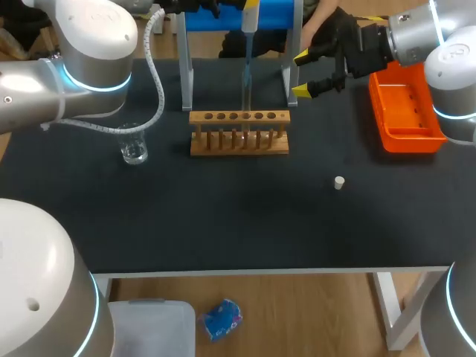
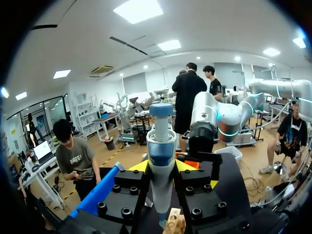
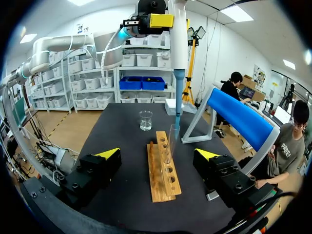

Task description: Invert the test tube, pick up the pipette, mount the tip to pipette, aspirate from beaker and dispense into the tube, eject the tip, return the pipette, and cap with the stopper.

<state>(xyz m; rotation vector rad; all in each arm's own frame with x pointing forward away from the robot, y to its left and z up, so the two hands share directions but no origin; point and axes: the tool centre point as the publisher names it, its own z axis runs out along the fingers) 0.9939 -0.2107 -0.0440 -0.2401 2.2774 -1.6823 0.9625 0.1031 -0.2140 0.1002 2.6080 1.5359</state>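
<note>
Left gripper point(image 2: 162, 166) clamped on pipette point(image 2: 161, 139), both yellow tips pressed against its body. Pipette upright above rack point(image 1: 239, 134). Blue tip point(image 3: 178, 105) mounted, its end at the mouth of the tube point(image 3: 170, 144). Tube stands upright in a rack hole. Right gripper point(image 1: 303, 74) has fingers apart and holds nothing, hovering just behind the rack's right end, near orange tray point(image 1: 405, 137). Beaker point(image 1: 134, 150) left of rack, well apart. Stopper point(image 1: 339, 182) lies on table point(image 1: 223, 216), in front of rack's right end, apart from it.
</note>
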